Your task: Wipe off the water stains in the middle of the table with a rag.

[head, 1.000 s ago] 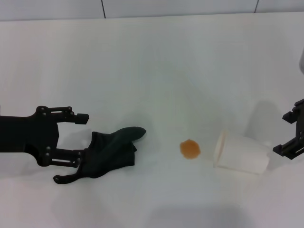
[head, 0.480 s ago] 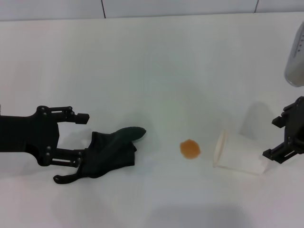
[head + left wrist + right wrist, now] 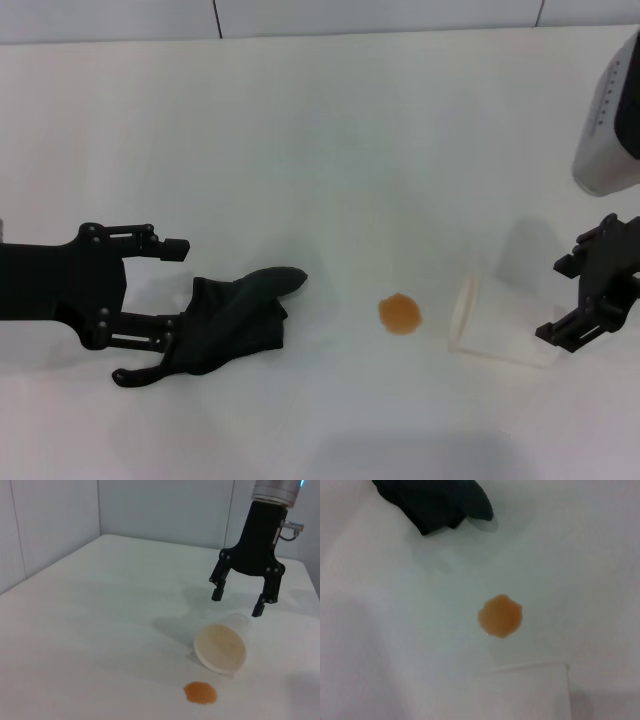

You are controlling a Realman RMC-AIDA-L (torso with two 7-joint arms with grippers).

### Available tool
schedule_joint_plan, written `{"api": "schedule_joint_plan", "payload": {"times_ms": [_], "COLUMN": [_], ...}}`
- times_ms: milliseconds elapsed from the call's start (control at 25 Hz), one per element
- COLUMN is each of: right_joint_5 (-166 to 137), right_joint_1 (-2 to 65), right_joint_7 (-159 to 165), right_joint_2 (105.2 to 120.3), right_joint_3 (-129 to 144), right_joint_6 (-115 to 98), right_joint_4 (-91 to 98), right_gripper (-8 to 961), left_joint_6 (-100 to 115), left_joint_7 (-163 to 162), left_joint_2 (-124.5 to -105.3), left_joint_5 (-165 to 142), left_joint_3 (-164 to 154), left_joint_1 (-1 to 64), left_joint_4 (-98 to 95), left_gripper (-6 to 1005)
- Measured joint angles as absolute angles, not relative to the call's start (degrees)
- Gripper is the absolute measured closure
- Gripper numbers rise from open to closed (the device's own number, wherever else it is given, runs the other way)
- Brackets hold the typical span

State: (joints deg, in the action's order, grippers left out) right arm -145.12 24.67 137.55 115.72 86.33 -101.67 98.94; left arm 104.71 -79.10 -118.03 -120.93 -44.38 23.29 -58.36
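Right pincer (image 3: 592, 296) has slid in from the edge and now hangs over the closed end of the tipped plastic cup (image 3: 500, 327), while the left side has not budged. Near to far, then. Closest to the robot, the left pincer (image 3: 155, 312) hangs above the bench (image 3: 330, 130), jaws spread wide, its lower finger over the edge of the rag (image 3: 232, 318) and its upper finger clear above it, so nothing is gripped yet. That dark cloth lies crumpled, its pointed tip aimed at the water stains, one small orange-brown spot near the middle and apart from the cloth. Just beside the spot on the far side lies the cup, mouth facing the spill. Over it the right pincer is open too, both fingers straddling the air above the cup, as the left wrist view shows plainly.

We look to be at the very first step, securing the cup. Next call, by my reading: close the right pincer on the cup, then sweep the rag across to the spot.
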Motion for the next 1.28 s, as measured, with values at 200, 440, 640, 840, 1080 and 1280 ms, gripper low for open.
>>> {"api": "schedule_joint_plan", "payload": {"times_ms": [200,440,640,840,1080,1280], "right_joint_5": [-144.54,-144.45,-143.96,-143.85,-143.85,-144.1], "right_joint_1": [24.66,24.63,24.3,24.05,24.29,24.21], "right_joint_7": [138.25,138.99,139.23,139.3,139.31,139.29], "right_joint_2": [115.75,115.8,115.86,115.84,115.84,115.76], "right_joint_3": [87.75,89.44,90.65,91.36,91.56,92.31], "right_joint_6": [-100.2,-99.7,-98.42,-96.89,-95.89,-94.31], "right_joint_4": [97.94,97.89,97.89,97.45,95.21,93.8], "right_gripper": [171,173,174,175,176,178], "left_joint_6": [104.65,104.59,104.59,104.65,104.68,104.66], "left_joint_7": [-79.1,-79.05,-78.87,-78.55,-78.5,-78.35], "left_joint_2": [-118.04,-118.03,-118.03,-118.09,-118.12,-118.12], "left_joint_5": [-120.93,-120.93,-120.93,-120.93,-120.93,-120.93], "left_joint_3": [-44.38,-44.38,-44.38,-44.38,-44.38,-44.38], "left_joint_1": [23.29,23.2,22.94,22.75,22.67,22.67], "left_joint_4": [-58.36,-58.36,-58.36,-58.36,-58.36,-58.29], "left_gripper": [169,169,169,169,170,170]}}
